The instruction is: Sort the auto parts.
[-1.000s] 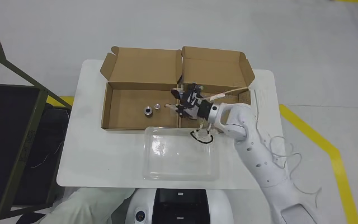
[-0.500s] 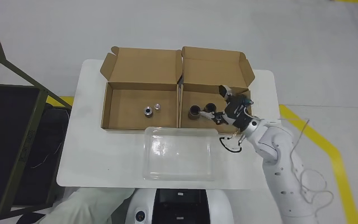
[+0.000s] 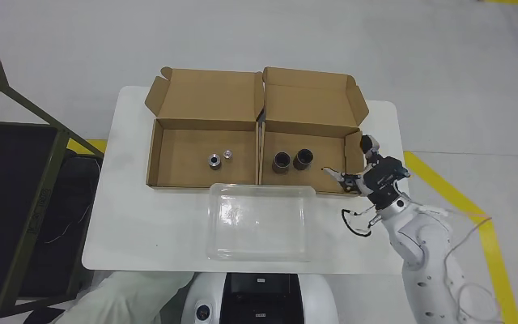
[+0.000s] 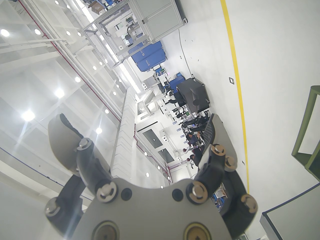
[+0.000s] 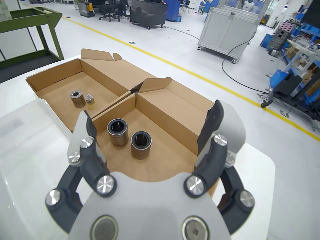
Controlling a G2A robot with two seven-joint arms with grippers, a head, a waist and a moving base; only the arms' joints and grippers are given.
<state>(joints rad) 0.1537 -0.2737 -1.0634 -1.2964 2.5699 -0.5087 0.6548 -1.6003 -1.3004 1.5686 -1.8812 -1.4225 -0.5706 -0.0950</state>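
Note:
Two dark cylindrical bearings stand side by side in the right cardboard box; the right wrist view shows both bearings upright. In the left cardboard box sit a small metal cylinder and a smaller silver part. My right gripper hovers open and holds nothing, at the right box's near right corner, apart from the bearings. The right gripper frames the box floor between its fingers. My left gripper is open, holds nothing and points away from the table toward the hall.
A clear plastic tray lies on the white table in front of the two boxes. Both boxes' lids stand open at the back. A green cart frame stands left of the table.
My right gripper has drawn back from over the boxes' middle divider to the right box's near right corner, leaving two bearings standing in that box.

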